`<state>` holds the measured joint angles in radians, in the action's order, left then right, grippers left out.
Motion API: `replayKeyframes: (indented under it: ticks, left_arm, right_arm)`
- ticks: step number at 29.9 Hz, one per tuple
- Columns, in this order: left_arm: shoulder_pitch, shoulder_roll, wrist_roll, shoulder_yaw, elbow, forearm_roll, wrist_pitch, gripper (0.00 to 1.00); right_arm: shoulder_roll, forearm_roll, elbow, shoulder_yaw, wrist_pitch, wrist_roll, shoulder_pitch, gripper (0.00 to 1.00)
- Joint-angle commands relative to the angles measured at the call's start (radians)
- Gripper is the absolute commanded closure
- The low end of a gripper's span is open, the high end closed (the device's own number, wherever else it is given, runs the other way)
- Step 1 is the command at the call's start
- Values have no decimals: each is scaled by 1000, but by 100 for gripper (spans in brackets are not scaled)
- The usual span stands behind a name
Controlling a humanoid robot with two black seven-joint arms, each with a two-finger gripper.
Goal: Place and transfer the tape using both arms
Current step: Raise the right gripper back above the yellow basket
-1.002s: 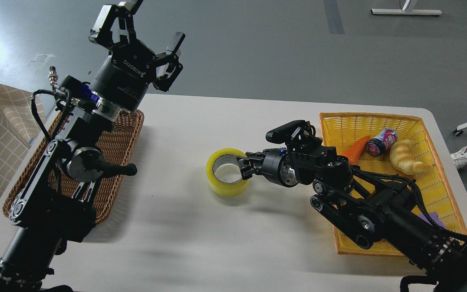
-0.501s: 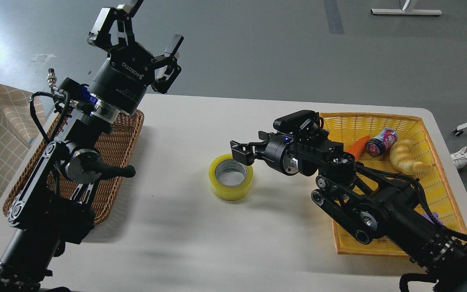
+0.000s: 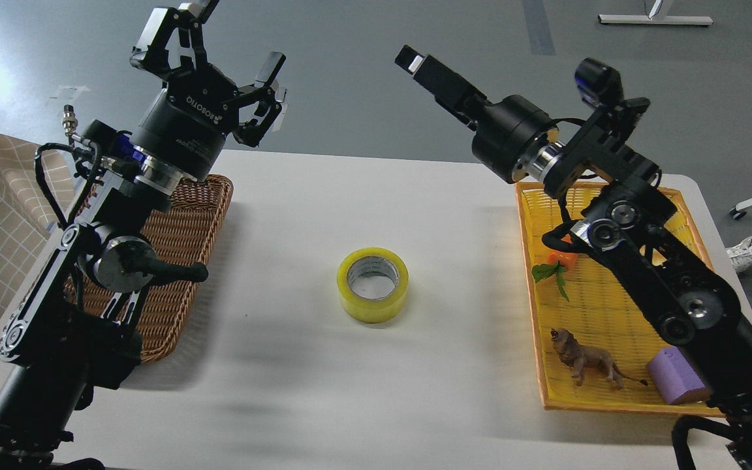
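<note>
Left gripper [image 3: 229, 49]: head view — raised above the far-left table edge, fingers spread wide, nothing between them.
Right gripper [image 3: 415, 62]: raised high beyond the far edge of the table, pointing up and left; seen nearly edge-on, so its fingers cannot be told apart and its opening cannot be judged. Nothing visible in it.
Tape [image 3: 373, 284]: yellow roll lying flat mid-table, core hole facing up, free of both grippers and well apart from each.
Table [image 3: 324, 405]: white top, bare around the roll.
Brown basket [image 3: 187, 228]: wicker, at the left edge, partly hidden by the left arm; what it holds cannot be seen.
Yellow basket [image 3: 601, 303]: at the right edge, under the right arm.
Yellow basket contents: carrot [image 3: 555, 261] with green leaves, lion [image 3: 581, 362], purple block [image 3: 676, 385].
Done, by judgement: the roll stands placed in the middle, between the two arms — the placing half looks complete.
Left, by judgement: the open left gripper has yet to descend on the roll, grasp it and carry it on, probably toward the brown basket.
Progress: roughly halfway.
</note>
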<state>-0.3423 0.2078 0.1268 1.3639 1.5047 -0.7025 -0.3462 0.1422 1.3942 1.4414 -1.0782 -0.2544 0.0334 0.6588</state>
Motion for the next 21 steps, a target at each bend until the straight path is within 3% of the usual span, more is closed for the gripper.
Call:
replayKeyframes:
  ticks: [1,4,8,16,21]
  left_arm:
    - [0,8,2,0,0,0,0,2]
    - [0,9,-2,-2,2,-2,-5,2]
    - [2,10,-4,-3,3,-6,-13,2]
    - [0,5,60,-2,43,-55,-4,2]
    - [6,-2,89,15,58,-54,56,2]
  right_arm:
    - [94,-312,104,-32,-2,-3,-39,0]
    - [96,-482,155,-141,-41,-3,-114,0]
    - [62,-547,195,-265,-98,-3,-208,0]
    - [-140,-564,251,-433,-106,3,-258,0]
    - [-142,-569,251,-434,-111,10,-255,0]
